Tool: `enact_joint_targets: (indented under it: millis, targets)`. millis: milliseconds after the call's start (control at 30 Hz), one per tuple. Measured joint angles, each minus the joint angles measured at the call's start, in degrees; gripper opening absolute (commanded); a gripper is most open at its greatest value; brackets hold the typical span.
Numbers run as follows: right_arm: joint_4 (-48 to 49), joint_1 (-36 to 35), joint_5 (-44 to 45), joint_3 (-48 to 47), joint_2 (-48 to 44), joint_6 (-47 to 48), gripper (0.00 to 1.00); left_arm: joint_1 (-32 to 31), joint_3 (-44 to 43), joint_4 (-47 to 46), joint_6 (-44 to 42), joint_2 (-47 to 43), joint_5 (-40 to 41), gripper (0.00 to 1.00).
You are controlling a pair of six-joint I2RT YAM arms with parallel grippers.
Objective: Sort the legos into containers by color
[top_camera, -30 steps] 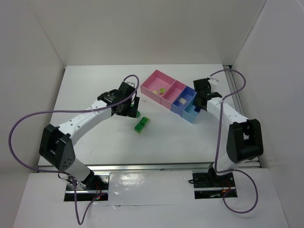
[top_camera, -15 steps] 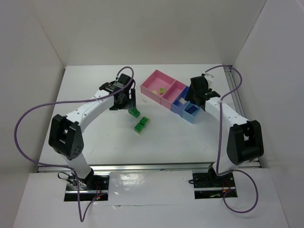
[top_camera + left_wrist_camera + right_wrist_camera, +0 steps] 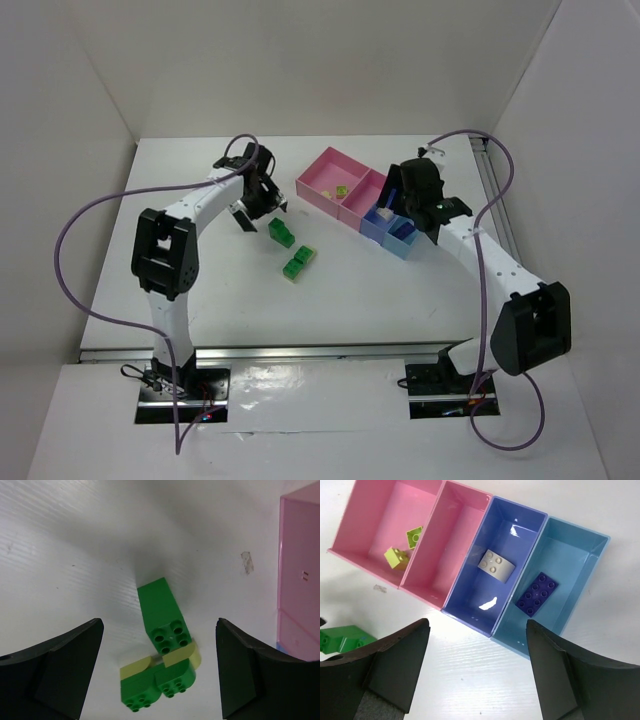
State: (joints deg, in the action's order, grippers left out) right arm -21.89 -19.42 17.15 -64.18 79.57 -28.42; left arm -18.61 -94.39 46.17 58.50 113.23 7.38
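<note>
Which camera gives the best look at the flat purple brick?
The right wrist view: the purple brick lies unobstructed in the light blue tray, every stud visible. The top view shows it only as a tiny dark patch beside the right arm. The left wrist view misses it entirely.

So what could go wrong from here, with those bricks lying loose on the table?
1. The bright green bricks and pale yellow-green bricks lie touching, so the open left tool might pinch two colours at once or scatter them.
2. The open right tool hangs over the trays. If it dips carelessly, it might nudge the row or tip out the purple brick.
</note>
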Motion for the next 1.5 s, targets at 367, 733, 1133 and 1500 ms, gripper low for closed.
enact_joint_targets:
  millis: [367, 733, 1133, 1500]
  targets:
    - [-0.5, -0.1, -1.4, 0.0, -0.7, 0.0, 0.86, -0.3, -1.9, 0.6, 8.3, 5.2, -3.4, 0.80]
    - [-1.0, -0.1, -1.6, 1.0, -0.7, 0.0, 0.86, -1.2, 0.2, 0.5, 11.1, 5.2, -4.5, 0.51]
    - [-1.6, -0.1, -4.5, 1.7, -0.7, 0.4, 0.86, -1.4, -1.5, 0.9, 3.3, 5.0, -7.0, 0.00]
    - [-3.4, -0.1, -22.3, -0.2, 0.7, 5.9, 0.86, 0.1, -6.0, -4.9, -21.2, -3.4, -26.0, 0.00]
